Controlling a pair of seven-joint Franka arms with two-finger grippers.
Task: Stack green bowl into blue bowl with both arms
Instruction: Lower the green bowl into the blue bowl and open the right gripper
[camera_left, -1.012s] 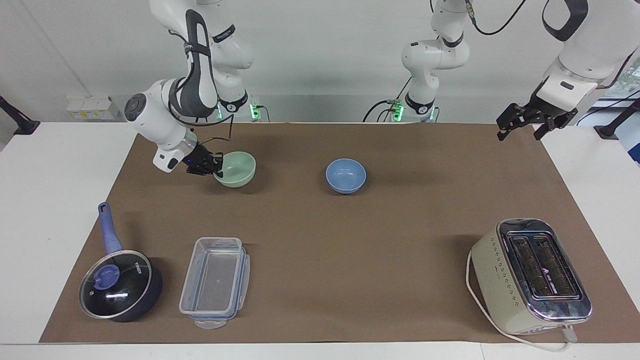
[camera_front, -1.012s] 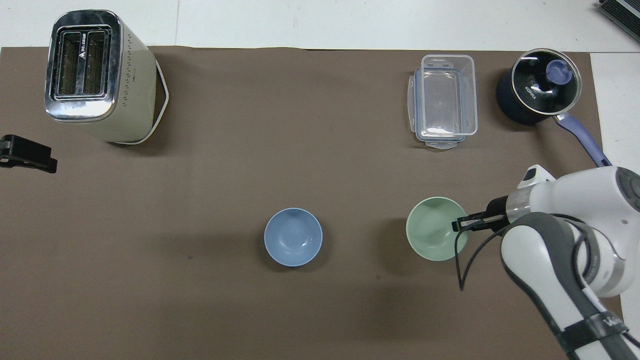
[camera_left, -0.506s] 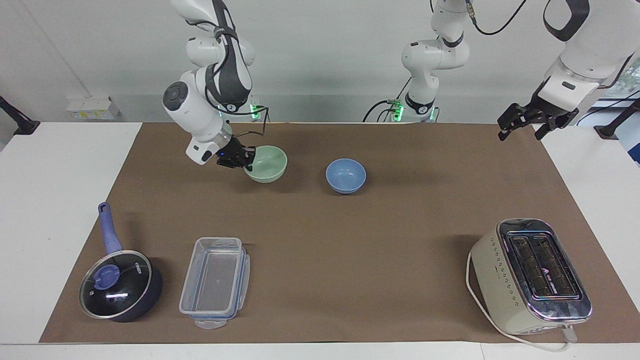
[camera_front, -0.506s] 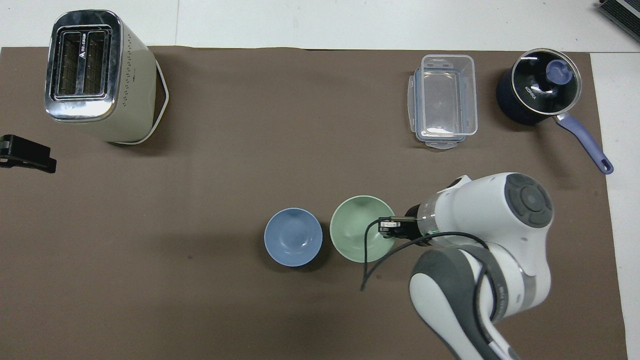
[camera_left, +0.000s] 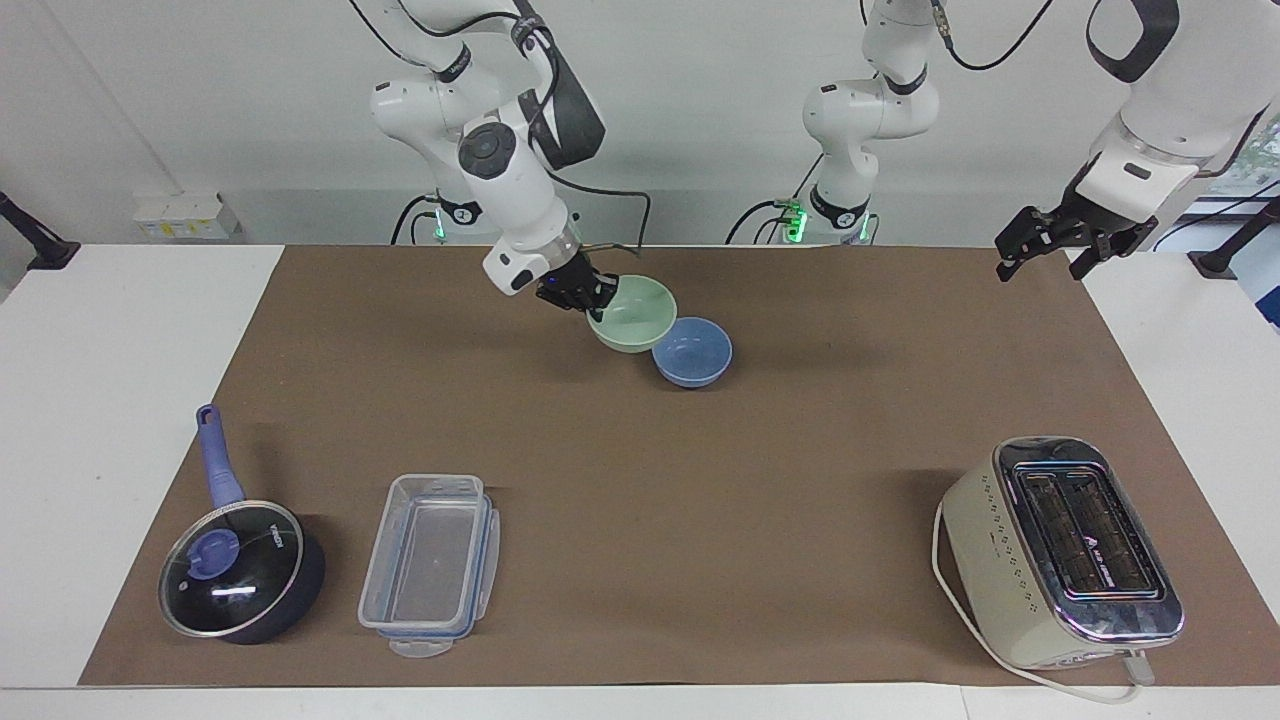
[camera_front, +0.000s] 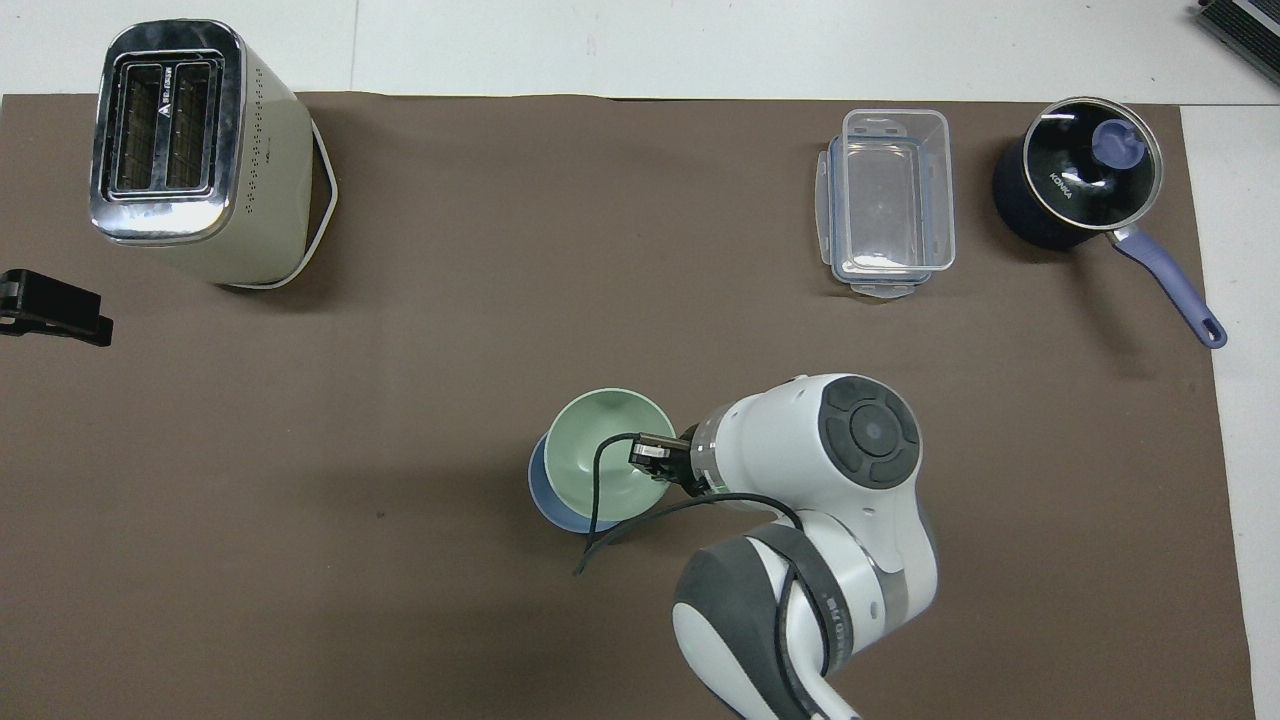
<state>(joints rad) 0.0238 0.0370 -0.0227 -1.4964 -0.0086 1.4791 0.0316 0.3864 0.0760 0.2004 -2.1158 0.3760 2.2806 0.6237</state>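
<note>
Where green bowl (camera_front: 604, 452) overlaps, blue bowl (camera_front: 545, 492) half-hidden.

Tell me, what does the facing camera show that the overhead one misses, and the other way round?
Only the facing view shows the arms' bases, the wall, and that the green bowl is up in the air, tilted, not yet inside the blue bowl. It also shows the whole left claw, open, waiting over the mat's edge.

Only the overhead view shows the green bowl covering most of the blue one.

Both show the right claw shut on the green bowl's rim, the toaster, the box and the pot.
</note>
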